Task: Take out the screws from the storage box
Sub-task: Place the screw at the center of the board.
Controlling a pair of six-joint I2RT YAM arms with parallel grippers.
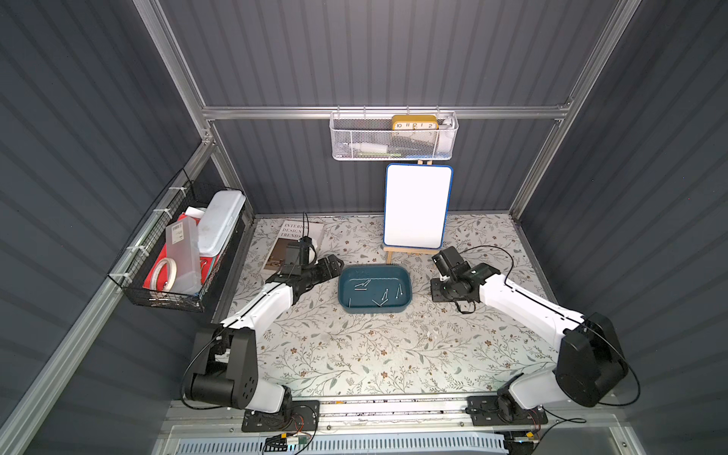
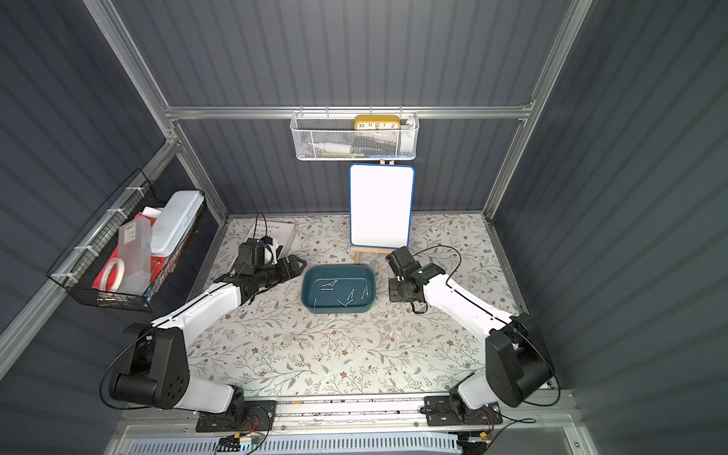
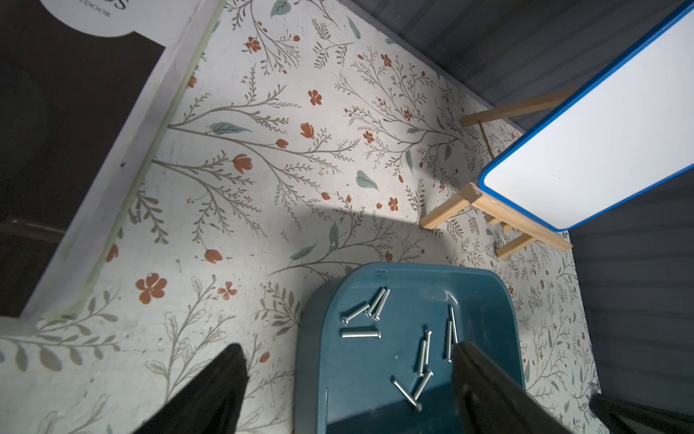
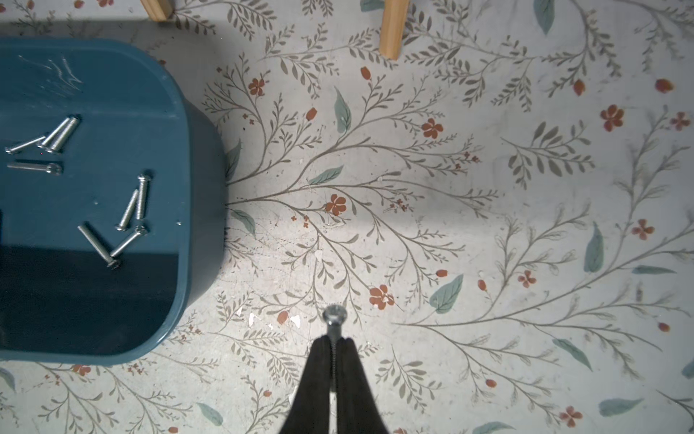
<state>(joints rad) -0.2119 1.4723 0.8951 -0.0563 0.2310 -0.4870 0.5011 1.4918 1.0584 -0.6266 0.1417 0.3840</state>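
My storage box (image 1: 374, 310) sits mid-tabletop (image 1: 354, 354) with the screws (image 3: 359, 333) inside. My left gripper (image 1: 335, 263) is just left of it. My right gripper (image 4: 332, 340), one screw (image 4: 334, 316) between its fingers, is to its right. The whiteboard (image 1: 417, 205) stands behind.

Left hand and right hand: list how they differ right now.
The left hand stands open and empty; the right hand is shut on one screw, its head sticking out. The left hand is by the storage box's left end; the right hand is over the floral table past its right end. Both are black and touch none of the screws lying in the box.
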